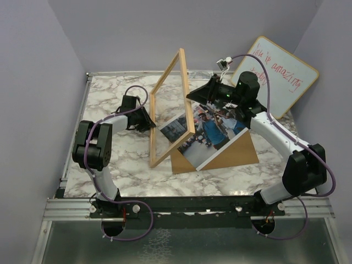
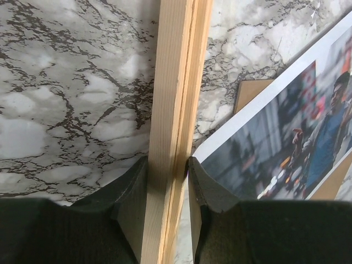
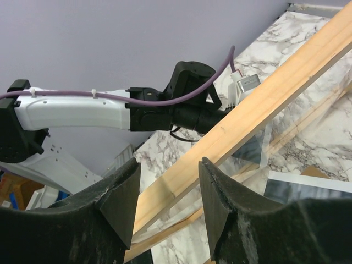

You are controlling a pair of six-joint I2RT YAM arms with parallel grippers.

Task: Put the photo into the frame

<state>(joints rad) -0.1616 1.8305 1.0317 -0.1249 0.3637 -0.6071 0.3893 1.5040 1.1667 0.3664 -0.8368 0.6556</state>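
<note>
The frame (image 1: 190,102), thin light wood with a clear pane, stands tilted up on one long edge at mid-table. My left gripper (image 1: 147,122) is shut on its left rail; in the left wrist view both fingers press that rail (image 2: 170,82) at the gripper (image 2: 168,165). My right gripper (image 1: 192,94) is open at the frame's upper right rail. In the right wrist view that rail (image 3: 264,104) runs slantwise behind the spread jaws of the gripper (image 3: 168,176). The photo (image 1: 212,132) lies flat behind and right of the frame, partly seen through the pane, and also shows as the photo (image 2: 286,132).
A plain brown backing board (image 1: 236,154) lies under the photo, its corner the brown board (image 2: 250,91). A whiteboard (image 1: 275,74) with red writing leans at the back right. Marble tabletop (image 1: 110,93) with walls on three sides. The left arm (image 3: 82,110) crosses the right wrist view.
</note>
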